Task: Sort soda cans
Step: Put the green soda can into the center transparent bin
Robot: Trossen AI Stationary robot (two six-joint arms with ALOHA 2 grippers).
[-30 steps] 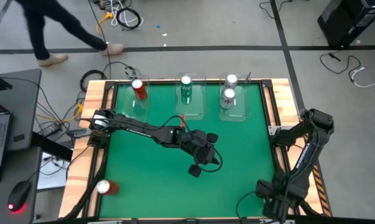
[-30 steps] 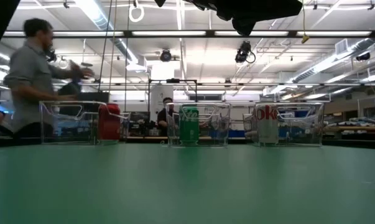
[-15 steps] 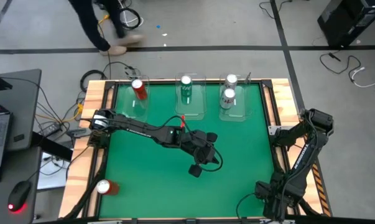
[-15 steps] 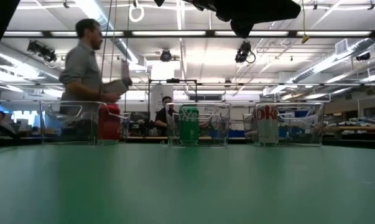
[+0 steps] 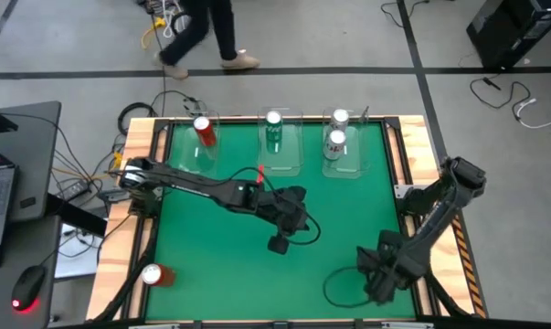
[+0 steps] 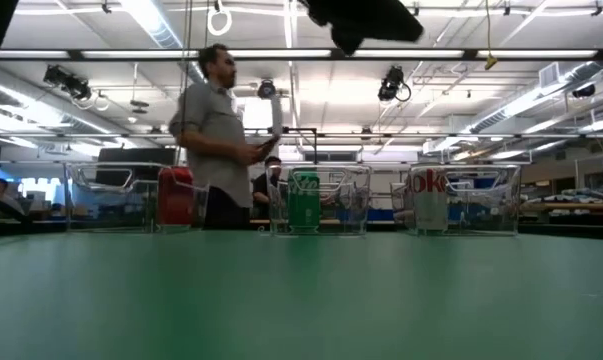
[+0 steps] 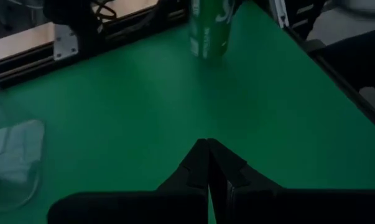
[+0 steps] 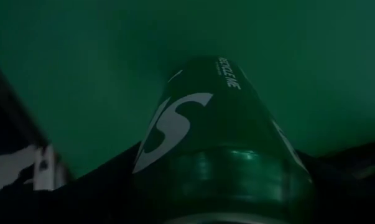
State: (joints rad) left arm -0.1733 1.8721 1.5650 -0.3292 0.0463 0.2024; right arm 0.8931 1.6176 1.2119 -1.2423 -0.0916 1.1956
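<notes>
From above, the left gripper (image 5: 277,244) hovers over the middle of the green desk (image 5: 211,265), its jaws pressed shut with nothing between them, as the left wrist view confirms. That wrist view also shows a green can (image 7: 209,28) standing upright near the desk's corner, which the overhead view hides under the right arm. The right gripper (image 5: 377,274) sits low near the desk's front right; its wrist view shows the same green can filling the space between its jaws, which have closed on it. At the far edge, clear bins (image 5: 280,146) hold a red can (image 5: 203,130), a green can (image 5: 273,128) and two silver cans (image 5: 334,142). Another red can (image 5: 154,274) stands on the green desk at front left. The low view shows a person (image 6: 216,130) walking behind the bins.
</notes>
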